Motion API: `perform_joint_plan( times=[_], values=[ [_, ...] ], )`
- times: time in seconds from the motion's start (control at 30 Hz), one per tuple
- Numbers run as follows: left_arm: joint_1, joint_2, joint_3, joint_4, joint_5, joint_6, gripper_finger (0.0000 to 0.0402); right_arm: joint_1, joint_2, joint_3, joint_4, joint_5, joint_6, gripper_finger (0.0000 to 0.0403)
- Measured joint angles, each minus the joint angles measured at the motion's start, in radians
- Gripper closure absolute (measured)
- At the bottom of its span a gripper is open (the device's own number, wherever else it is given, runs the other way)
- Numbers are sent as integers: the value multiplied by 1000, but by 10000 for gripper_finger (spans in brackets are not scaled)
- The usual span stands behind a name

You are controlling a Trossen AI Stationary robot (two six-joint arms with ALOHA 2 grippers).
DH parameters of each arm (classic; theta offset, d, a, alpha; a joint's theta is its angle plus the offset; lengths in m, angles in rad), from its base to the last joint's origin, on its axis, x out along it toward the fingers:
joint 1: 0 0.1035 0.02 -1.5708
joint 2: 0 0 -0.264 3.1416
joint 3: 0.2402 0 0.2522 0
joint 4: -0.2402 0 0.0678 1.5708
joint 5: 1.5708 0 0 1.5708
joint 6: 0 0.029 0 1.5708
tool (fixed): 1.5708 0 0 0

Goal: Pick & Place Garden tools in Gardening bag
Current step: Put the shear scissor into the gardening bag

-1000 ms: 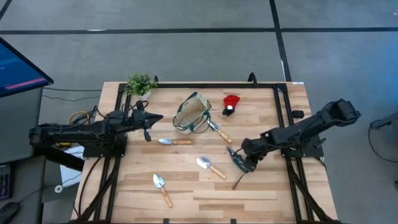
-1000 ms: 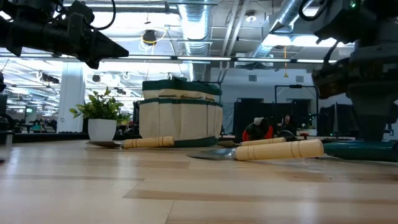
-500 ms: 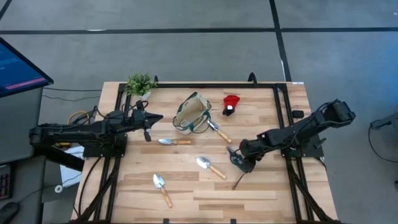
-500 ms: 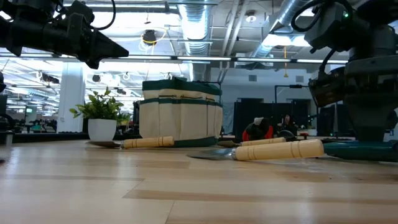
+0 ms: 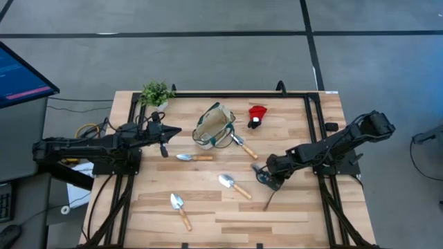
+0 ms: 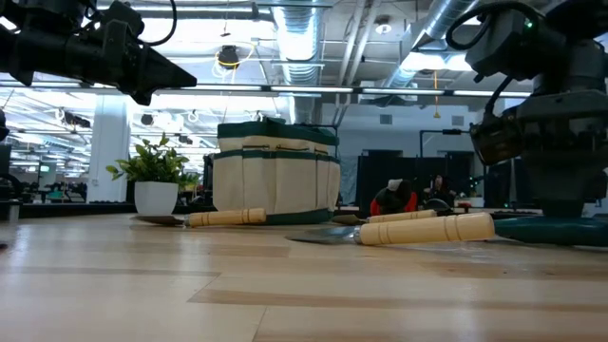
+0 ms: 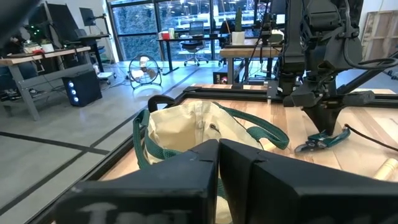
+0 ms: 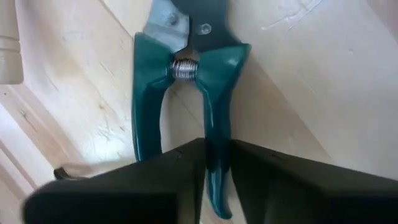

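Four silver-bladed trowels with light wooden handles lay loose on the pale slatted wooden bench (image 5: 291,207) in the high view, none yet in the beige fabric gardening bag with dark green trim (image 5: 214,126) at upper centre. Over the last second the right gripper (image 5: 268,181) had slid slightly leftward, right of centre, and the dark-handled pruning shears (image 5: 266,181) beneath it had shifted a little, which suggests the pick was just starting. The left gripper (image 5: 166,131) had not moved, waiting left of the bag.

In the low view one round wooden trowel handle (image 6: 425,228) lay in the foreground, with the boxy bag (image 6: 276,176) behind it and the right arm's gripper lower at the right edge than before.

The left wrist view showed soft, creased canvas on the open bag (image 7: 205,127); its own fingers looked closed and empty.

The right wrist view showed smooth teal handles, a coiled steel spring and grey blades on the shears (image 8: 183,68), one handle sitting between nearly closed fingers (image 8: 168,177).
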Motion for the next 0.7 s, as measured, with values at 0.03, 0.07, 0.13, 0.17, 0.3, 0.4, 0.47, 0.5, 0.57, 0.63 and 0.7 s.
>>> perform_joint_plan(
  times=[0.03, 0.07, 0.13, 0.17, 0.3, 0.4, 0.47, 0.5, 0.57, 0.63, 0.7],
  values=[
    [0, 0, 0, 0, 0, 0, 400, 0, 0, 0, 0, 0, -3, 369],
    [0, 0, 0, 0, 0, 0, 400, 0, 0, 0, 0, 0, -6, 371],
    [0, 0, 0, 0, 0, 0, 400, 0, 0, 0, 0, 0, -13, 371],
    [0, 0, 0, 0, 0, 0, 400, 0, 0, 0, 0, 0, -16, 371],
    [0, 0, 0, 0, 0, 0, 400, 0, -1, 0, 0, 0, -25, 371],
    [0, 0, 0, 0, 0, 0, 400, 0, -15, -1, 0, 0, -38, 371],
    [0, 0, 0, 0, 0, 0, 400, 0, -30, -4, 0, 0, -52, 371],
    [0, 0, 0, 0, 0, 0, 400, 0, -39, -4, 0, 2, -55, 371],
    [0, 0, 0, 0, 0, 0, 400, 0, -63, -4, 1, 2, -61, 371],
    [0, 0, 0, 0, 0, 0, 400, 0, -86, -4, -1, 2, -63, 371],
    [0, 0, 0, 0, 0, 0, 400, 0, -108, -4, -1, 2, -63, 371]
  ],
)
